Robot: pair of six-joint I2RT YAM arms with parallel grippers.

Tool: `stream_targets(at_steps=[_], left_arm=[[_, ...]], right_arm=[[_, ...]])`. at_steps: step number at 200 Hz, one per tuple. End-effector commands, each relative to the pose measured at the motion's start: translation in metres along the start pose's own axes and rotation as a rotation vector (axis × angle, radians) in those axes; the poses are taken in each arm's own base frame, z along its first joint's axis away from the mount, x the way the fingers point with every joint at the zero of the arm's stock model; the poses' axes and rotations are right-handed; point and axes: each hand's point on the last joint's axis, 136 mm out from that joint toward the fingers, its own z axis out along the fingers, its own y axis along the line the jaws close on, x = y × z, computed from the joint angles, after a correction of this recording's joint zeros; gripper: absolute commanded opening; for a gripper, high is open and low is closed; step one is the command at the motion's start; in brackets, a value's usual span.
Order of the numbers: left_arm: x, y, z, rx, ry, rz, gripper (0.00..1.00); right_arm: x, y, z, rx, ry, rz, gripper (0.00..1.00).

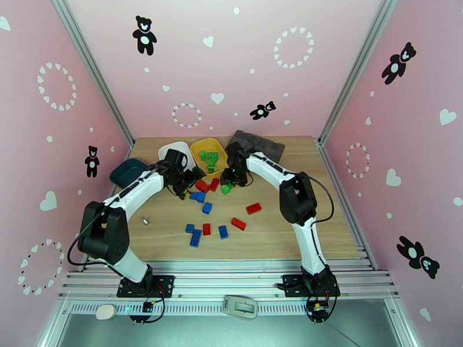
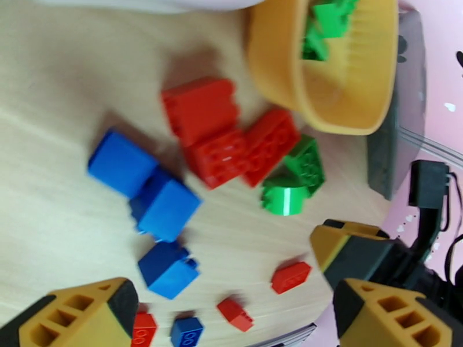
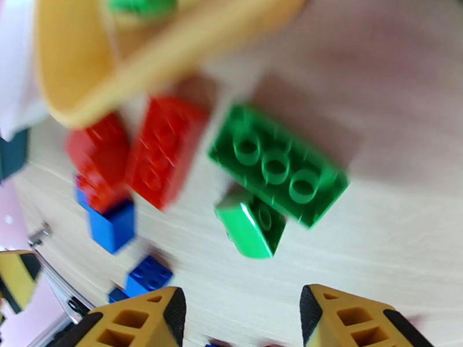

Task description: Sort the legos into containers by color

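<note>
I'm mid-sort: the yellow tray (image 1: 198,147) holds green legos (image 1: 211,159), while a larger green brick (image 3: 278,169) and a small green piece (image 3: 252,226) lie on the counter (image 1: 278,238) just beside it, under my right hand (image 3: 240,310), whose fingers stand apart and empty. My left hand (image 2: 231,313) gapes empty too, over the red bricks (image 2: 202,111) and blue bricks (image 2: 165,206) near the white tray (image 1: 171,148). Next, I judge, the right hand must drop, straddle the larger green brick and close; I can read no writing anywhere.

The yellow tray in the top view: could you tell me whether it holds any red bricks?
No, the bricks lying in the yellow tray are all green.
</note>
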Motion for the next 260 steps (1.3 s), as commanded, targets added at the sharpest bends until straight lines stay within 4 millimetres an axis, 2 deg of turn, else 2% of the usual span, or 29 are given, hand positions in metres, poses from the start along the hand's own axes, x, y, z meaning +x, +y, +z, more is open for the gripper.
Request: stream_targets(at_steps=[1, 22, 41, 107, 209, 260], left_arm=[[0.001, 0.006, -0.009, -0.003, -0.035, 0.000, 0.95], [0.005, 0.012, -0.011, -0.011, -0.039, -0.004, 0.95], [0.006, 0.015, -0.014, -0.014, -0.042, -0.005, 0.95], [0.009, 0.022, -0.021, -0.018, -0.048, -0.004, 0.96], [0.005, 0.034, -0.031, -0.018, -0.040, -0.011, 0.96], [0.002, 0.036, -0.033, -0.013, -0.034, -0.009, 0.96]], right_arm=[[0.008, 0.016, -0.008, -0.021, -0.022, 0.009, 0.59], [0.015, 0.022, 0.007, -0.022, 0.003, 0.030, 0.60], [0.017, 0.018, 0.016, 0.009, 0.010, 0.057, 0.62], [0.007, 0.007, 0.029, 0.089, 0.007, 0.086, 0.65], [-0.015, -0.004, 0.046, 0.193, -0.019, 0.096, 0.60], [-0.023, -0.003, 0.051, 0.213, -0.038, 0.114, 0.54]])
